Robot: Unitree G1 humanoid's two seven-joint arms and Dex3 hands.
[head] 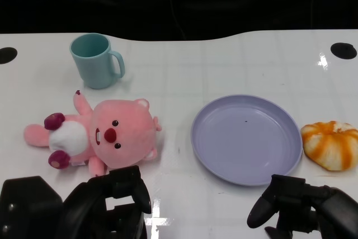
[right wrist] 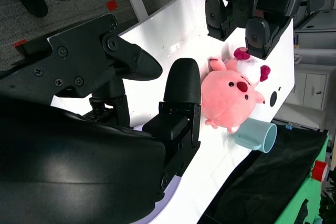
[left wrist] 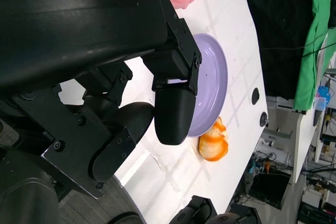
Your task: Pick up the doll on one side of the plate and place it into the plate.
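A pink plush doll [head: 103, 136] lies on its back on the white table, left of the lavender plate [head: 246, 138]; the right wrist view shows the doll [right wrist: 231, 95] too. An orange-and-white plush [head: 331, 144] lies just right of the plate, also seen as the orange plush [left wrist: 214, 142] beside the plate [left wrist: 212, 85] in the left wrist view. My left hand [head: 106, 202] hovers at the table's near edge, just in front of the doll, fingers closed and holding nothing. My right hand [head: 296, 208] sits at the near edge in front of the plate's right part, also empty.
A teal mug [head: 96, 60] stands behind the doll near the table's far edge. Two black round holes [head: 6, 55] mark the table's far corners. Black backdrop lies beyond the table.
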